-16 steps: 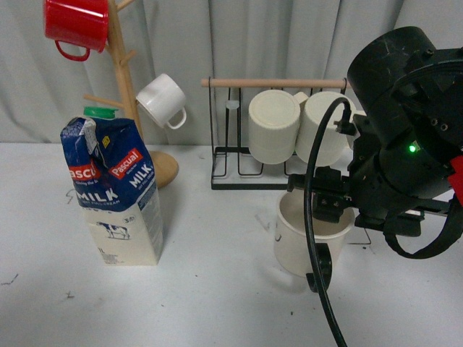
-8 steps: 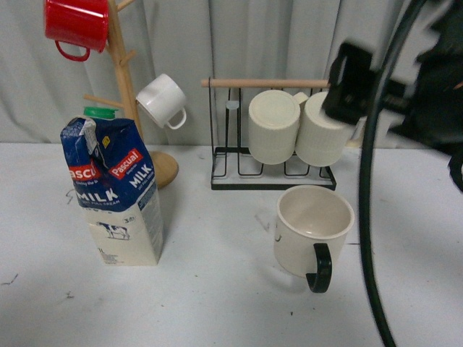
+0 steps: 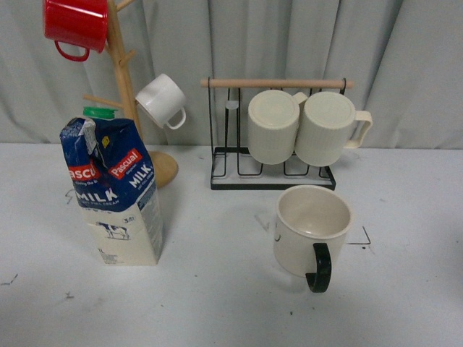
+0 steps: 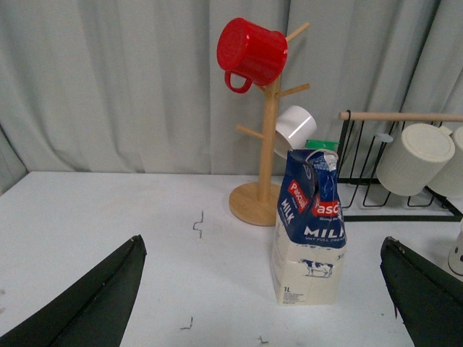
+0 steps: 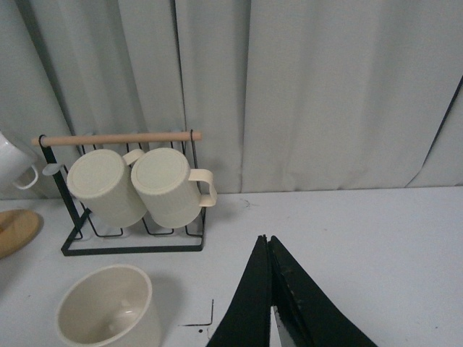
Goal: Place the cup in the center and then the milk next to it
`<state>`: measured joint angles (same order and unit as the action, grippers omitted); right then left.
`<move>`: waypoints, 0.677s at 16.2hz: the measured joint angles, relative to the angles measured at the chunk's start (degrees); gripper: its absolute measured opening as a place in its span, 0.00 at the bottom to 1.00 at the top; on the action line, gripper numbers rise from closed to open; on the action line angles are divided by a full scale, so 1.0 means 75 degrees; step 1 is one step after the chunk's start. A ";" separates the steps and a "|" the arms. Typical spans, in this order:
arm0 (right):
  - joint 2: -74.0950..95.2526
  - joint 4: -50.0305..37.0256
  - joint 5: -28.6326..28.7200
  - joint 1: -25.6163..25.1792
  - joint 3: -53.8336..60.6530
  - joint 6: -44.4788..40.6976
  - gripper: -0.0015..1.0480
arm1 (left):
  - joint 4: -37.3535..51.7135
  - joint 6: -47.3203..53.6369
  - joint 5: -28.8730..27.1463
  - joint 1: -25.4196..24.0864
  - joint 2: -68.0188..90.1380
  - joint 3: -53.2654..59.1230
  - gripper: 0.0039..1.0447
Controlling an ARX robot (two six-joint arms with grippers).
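The cup (image 3: 312, 230), a wide cream mug with a black handle (image 3: 318, 267) turned toward me, stands upright on the white table. It sits in the center, between small black corner marks (image 3: 364, 238). Far to its left stands the milk (image 3: 116, 194), upright, with a blue top and a green cap. Neither gripper shows in the front view. In the left wrist view my left gripper (image 4: 262, 246) is open, the milk (image 4: 311, 231) standing beyond and between its fingers (image 4: 94, 300). My right gripper (image 5: 265, 240) is shut and empty, beside and apart from the cup (image 5: 108, 309).
A wooden mug tree (image 3: 126, 87) with a red mug (image 3: 76, 25) and a small white mug (image 3: 160, 101) stands behind the milk. A black wire rack (image 3: 271, 177) holding two ribbed cream mugs (image 3: 300, 126) is behind the cup. A curtain closes off the back.
My right arm has let go of the cup and drawn up and away, out of the front view. The cup stays on the table; the milk has not moved.
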<state>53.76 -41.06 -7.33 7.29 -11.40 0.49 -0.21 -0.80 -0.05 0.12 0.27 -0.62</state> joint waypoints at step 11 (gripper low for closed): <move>-0.2847 0.1087 0.0973 -0.0973 0.1376 -0.0044 0.02 | 0.0003 0.0000 0.0006 0.0000 0.0000 0.0000 0.94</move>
<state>32.40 -32.91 -0.03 -0.01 -1.08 0.16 -0.19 -0.80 -0.01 0.12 0.27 -0.62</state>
